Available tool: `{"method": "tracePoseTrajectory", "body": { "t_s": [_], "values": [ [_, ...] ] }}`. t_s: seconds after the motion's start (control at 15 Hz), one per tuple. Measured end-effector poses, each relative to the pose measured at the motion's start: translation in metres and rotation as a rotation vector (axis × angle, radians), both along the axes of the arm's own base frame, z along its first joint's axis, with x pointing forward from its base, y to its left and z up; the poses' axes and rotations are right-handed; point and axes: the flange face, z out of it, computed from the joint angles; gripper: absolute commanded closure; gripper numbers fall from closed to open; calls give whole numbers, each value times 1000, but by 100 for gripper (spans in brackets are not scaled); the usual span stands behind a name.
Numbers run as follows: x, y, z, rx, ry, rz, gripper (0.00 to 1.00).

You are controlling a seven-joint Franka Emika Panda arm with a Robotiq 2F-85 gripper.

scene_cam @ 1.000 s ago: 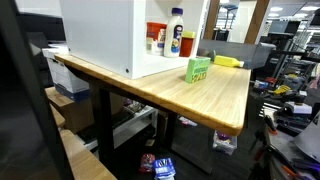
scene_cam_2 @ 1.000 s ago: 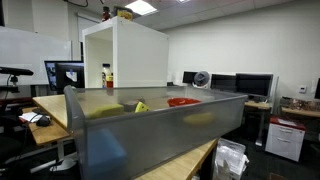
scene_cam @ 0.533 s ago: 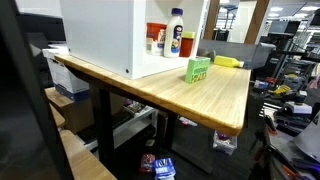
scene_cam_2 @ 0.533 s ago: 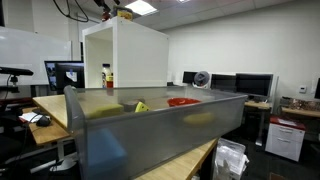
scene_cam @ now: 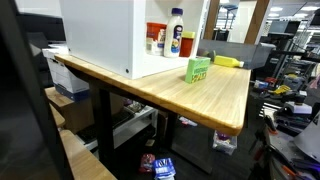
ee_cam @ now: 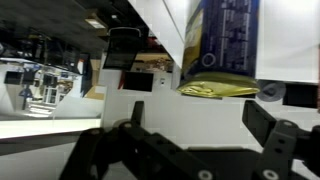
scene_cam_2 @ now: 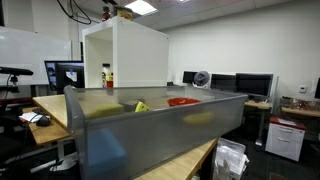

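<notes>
The robot's jaws stand wide open and empty in the wrist view, their dark fingers [ee_cam: 278, 140] set far apart at the bottom of the frame. Ahead of them, and clear of both, is a blue-labelled container [ee_cam: 222, 35]. It sits against a white panel [ee_cam: 165, 25], with a yellow part [ee_cam: 218, 90] at its lower end in that view. In both exterior views a white open-fronted cabinet [scene_cam: 100, 30] [scene_cam_2: 125, 55] stands on a wooden counter [scene_cam: 215, 100]. In an exterior view its opening holds a white bottle with a blue label [scene_cam: 176, 30], an orange bottle [scene_cam: 160, 38] just beside it and a dark jar with a yellow top [scene_cam: 188, 43]. Which of these the wrist view shows up close cannot be told for sure. A green box [scene_cam: 198, 68] lies on the counter in front of the cabinet, with a yellow object [scene_cam: 228, 61] farther back near the edge. In an exterior view a blurred grey bin [scene_cam_2: 160, 130] fills the foreground. The arm itself does not show clearly in either exterior view.
</notes>
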Motion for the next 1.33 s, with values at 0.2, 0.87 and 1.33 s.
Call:
{"method": "tracePoseTrajectory", "body": {
  "t_s": [0.2, 0.87, 1.33],
  "values": [
    [3, -7, -12, -9, -9, -89, 0],
    [3, -16, -11, 40, -81, -140, 0],
    [1, -13, -7, 73, -147, -45, 0]
  ]
}}
